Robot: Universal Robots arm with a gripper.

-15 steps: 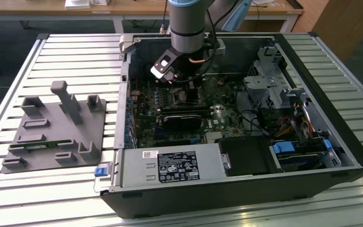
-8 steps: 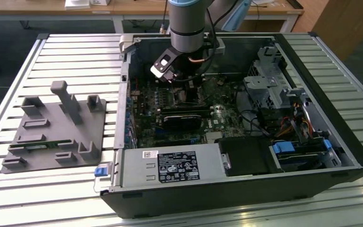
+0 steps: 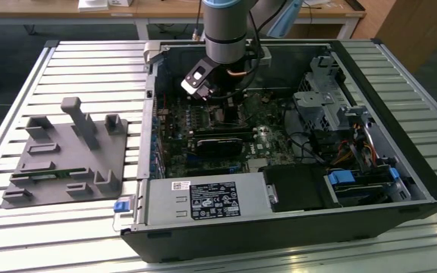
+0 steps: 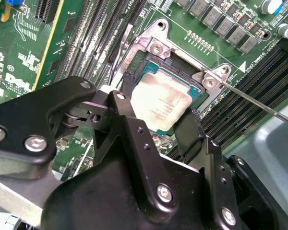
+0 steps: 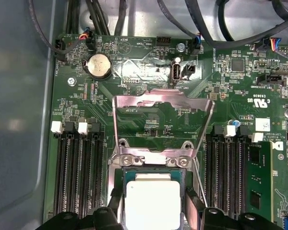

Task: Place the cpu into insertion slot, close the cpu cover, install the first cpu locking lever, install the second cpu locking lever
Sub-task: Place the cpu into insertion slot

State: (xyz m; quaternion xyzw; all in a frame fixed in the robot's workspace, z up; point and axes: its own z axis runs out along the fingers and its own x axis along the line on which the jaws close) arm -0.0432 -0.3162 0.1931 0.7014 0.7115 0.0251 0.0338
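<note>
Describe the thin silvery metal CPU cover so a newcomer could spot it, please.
Inside the open black computer case lies a dark green motherboard. The cover stands open beside the pale silver-grey square chip; unlike the long black slots flanking it, it is a hollow frame.

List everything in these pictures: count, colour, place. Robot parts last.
cpu: one, silver-grey top, between the gripper's fingers at the insertion slot.
insertion slot: one, dark with silvery rim, on the green motherboard.
cpu cover: one, silvery, swung open beyond the slot.
locking levers: two, thin silvery rods, sticking out beside the slot.
coin cell: one, silver, beyond the cover.
memory slots: two banks, black, either side of the slot.
computer case: one, black, open, on the table.
fixture plate: one, grey, at the exterior view's left.
table: one, silver, slatted.
arm: one, grey, reaching into the case.
gripper: one, black, open around the cpu.
</note>
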